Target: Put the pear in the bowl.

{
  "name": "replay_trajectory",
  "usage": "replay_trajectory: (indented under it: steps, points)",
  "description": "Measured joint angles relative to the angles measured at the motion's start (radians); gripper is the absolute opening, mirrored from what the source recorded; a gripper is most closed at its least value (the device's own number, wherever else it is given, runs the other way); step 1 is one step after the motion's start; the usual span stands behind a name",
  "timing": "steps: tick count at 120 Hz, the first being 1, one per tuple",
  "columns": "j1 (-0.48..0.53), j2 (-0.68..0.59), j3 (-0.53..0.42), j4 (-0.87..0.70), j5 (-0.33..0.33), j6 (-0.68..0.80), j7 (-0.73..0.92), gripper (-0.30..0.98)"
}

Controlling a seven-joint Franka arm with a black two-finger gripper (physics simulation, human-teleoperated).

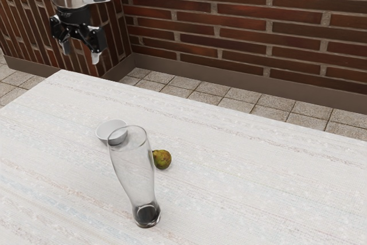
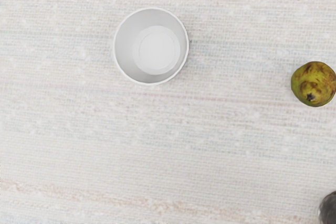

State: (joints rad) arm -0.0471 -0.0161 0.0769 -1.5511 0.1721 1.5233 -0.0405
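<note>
High above the table's far left part, in the exterior view, my gripper [image 1: 80, 53] hangs open with a gap between its fingers. A small white bowl [image 1: 105, 132] stands on the table, partly behind a tall glass. The green-brown pear [image 1: 163, 159] lies on the table beyond the glass, to the bowl's right in the exterior view. From above, the wrist view gives the bowl [image 2: 156, 51] with nothing inside it, and the pear [image 2: 314, 84] apart from it, its stem end facing the camera.
A tall clear glass [image 1: 135, 176] stands upright close to the pear and bowl, on the exterior view's near side; its dark base [image 2: 328, 211] reaches into the wrist view. The table [image 1: 258, 182] has a pale woven surface. Behind it is a brick wall [image 1: 241, 21].
</note>
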Motion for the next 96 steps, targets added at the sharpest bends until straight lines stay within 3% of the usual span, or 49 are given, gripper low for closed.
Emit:
replay_trajectory:
  steps: [33, 54, 96]
  points:
    - [0.063, 0.074, -0.026, 0.003, -0.016, 0.010, -0.009, 0.69]
    - [-0.082, 0.177, -0.077, 0.007, -0.089, 0.061, -0.017, 0.68]
    - [-0.078, 0.327, -0.150, -0.072, -0.159, 0.185, 0.003, 0.69]
